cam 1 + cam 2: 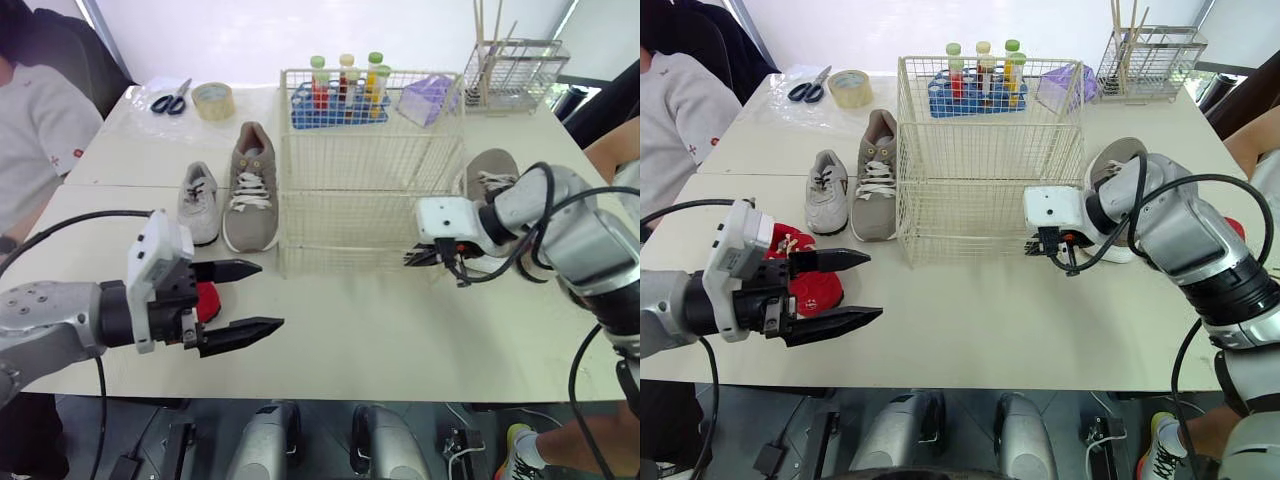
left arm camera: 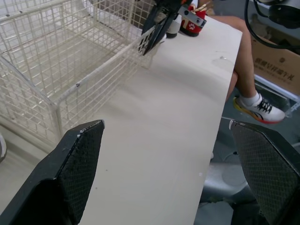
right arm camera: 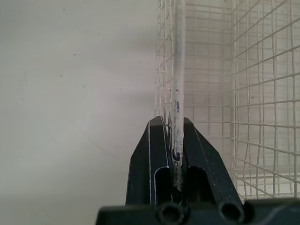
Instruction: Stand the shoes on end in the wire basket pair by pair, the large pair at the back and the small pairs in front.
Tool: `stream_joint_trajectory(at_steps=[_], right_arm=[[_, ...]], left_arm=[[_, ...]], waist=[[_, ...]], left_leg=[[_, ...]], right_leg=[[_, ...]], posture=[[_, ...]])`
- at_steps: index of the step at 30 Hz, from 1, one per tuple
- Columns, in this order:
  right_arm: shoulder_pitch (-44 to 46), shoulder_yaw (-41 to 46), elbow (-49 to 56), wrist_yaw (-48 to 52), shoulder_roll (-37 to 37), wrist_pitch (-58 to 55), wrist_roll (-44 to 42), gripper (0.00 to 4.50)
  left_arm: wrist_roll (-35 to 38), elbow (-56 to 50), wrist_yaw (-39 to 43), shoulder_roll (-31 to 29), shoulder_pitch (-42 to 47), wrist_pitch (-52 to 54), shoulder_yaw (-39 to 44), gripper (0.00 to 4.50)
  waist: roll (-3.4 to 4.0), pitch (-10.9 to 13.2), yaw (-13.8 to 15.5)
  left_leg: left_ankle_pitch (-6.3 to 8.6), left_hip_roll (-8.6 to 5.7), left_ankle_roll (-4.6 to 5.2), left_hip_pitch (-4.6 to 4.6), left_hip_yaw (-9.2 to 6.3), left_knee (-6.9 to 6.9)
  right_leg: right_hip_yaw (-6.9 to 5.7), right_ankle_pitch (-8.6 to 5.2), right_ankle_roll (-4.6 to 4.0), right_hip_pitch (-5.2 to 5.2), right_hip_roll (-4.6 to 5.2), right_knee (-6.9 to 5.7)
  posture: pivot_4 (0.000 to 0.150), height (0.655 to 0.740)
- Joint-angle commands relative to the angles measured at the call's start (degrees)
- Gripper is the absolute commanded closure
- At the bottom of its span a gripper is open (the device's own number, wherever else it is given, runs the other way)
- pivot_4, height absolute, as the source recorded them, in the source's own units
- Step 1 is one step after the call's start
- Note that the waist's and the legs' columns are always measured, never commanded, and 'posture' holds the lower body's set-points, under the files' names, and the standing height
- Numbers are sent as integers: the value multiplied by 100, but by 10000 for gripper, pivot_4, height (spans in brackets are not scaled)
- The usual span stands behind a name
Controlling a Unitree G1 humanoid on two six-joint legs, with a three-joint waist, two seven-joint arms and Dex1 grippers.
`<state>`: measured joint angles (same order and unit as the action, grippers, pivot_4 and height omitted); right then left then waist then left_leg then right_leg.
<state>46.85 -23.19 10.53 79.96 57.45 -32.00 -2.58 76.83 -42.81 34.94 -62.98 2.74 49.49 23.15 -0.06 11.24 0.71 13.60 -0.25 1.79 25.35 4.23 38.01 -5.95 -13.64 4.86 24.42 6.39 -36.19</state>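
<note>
Left hand gapes empty; right hand pinches wire basket corner; grey shoe points toe toward robot.

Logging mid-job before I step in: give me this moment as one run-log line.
right claw: shut on wire basket, front right | left claw: open, holding nothing, beside red shoe | basket: no shoes inside

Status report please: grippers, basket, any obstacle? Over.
Left gripper open, empty. Right gripper shut on wire basket front edge. Basket empty; grey shoe, white shoe beside it. No obstacle seen.
</note>
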Motion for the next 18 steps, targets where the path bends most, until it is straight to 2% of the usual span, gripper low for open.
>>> stream_joint_trajectory(at_steps=[1, 6, 13, 17, 18], right_arm=[[-248, 246, 640, 16, 160, -427, -133, 44383], [-451, 372, 1022, -71, 113, -774, -200, 44383], [-552, 449, 872, -45, 207, -495, -115, 44383], [-468, 532, 690, -45, 231, -346, -102, 30404], [-422, 590, 658, -29, 228, -370, -151, 24804]], left_arm=[[-25, -32, 50, 22, 111, -69, -46, 0], [-26, 32, 24, 46, 366, -61, -282, 0], [-71, 174, 15, 102, 714, -17, -566, 0], [-90, 220, 15, 179, 854, -7, -716, 0], [-107, 243, 22, 201, 885, -9, -752, 0]], waist=[[0, 0, 6], [-1, -1, -3], [-2, -2, 4], [-2, -2, -4], [-3, -2, -1]], left_leg=[[0, 0, 0, 0, -1, 0], [0, 0, 0, -1, -1, 1], [0, 0, 1, -1, 0, 2], [1, -2, 4, -2, 1, 8], [0, -2, 4, -2, 1, 8]], right_leg=[[0, 0, 0, 0, 1, 0], [0, 0, 0, -1, 2, 0], [0, 0, 0, -2, -1, -2], [1, 1, 1, -5, -1, -3], [1, 1, 1, -5, -1, -3]], posture=[[1500, 7371], [1500, 7371], [1500, 7371], [1500, 7371], [1500, 7371]])
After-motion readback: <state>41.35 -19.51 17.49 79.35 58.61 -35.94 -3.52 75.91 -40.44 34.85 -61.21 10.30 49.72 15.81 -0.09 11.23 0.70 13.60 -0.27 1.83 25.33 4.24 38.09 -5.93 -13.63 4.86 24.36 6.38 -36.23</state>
